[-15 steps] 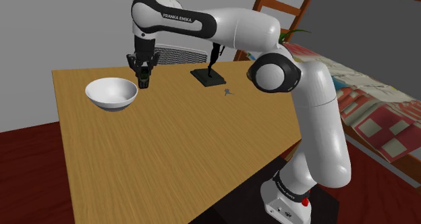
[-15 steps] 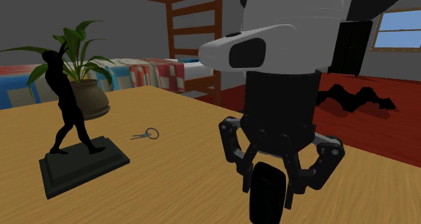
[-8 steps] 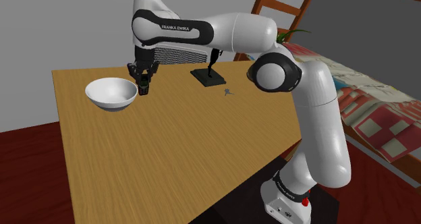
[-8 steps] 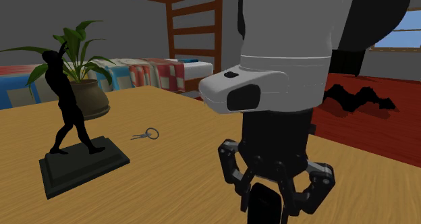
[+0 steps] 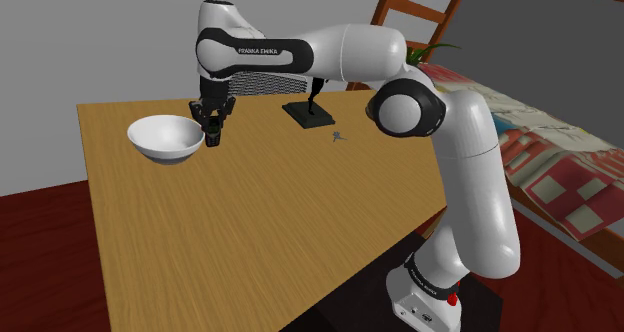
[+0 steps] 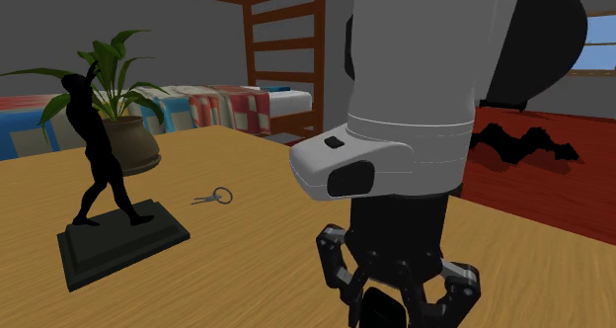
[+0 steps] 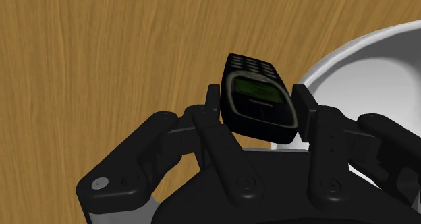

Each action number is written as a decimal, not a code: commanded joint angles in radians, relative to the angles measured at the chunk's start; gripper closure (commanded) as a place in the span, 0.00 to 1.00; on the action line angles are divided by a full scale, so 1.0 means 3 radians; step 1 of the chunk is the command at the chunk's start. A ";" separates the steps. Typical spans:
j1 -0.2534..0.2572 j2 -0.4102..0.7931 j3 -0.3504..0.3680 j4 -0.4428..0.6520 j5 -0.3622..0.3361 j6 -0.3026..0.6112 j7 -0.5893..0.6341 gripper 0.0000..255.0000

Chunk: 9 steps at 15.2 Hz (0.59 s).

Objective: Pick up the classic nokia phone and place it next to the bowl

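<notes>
Gripper point(image 7: 257, 108) clamps the dark phone point(image 7: 251, 81) just beside the white bowl point(image 7: 378, 71), seemingly slightly above the wooden table point(image 7: 101, 54).

Shoulder view high, far; second exterior low beside end effector point(image 5: 213, 132)

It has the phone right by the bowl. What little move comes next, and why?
Probably lower straight down to the table before letting go: the gripper clasps the phone just beside the bowl, and the phone seems to hang a bit above the wood.
</notes>
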 commanded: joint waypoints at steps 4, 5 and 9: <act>0.0007 0.0011 0.0007 -0.0038 0.0004 0.0024 0.0002 1.00; 0.0009 0.0026 0.0007 -0.0023 0.0004 0.0025 0.0003 0.00; 0.0011 0.0021 0.0007 -0.0046 0.0004 0.0043 0.0006 0.00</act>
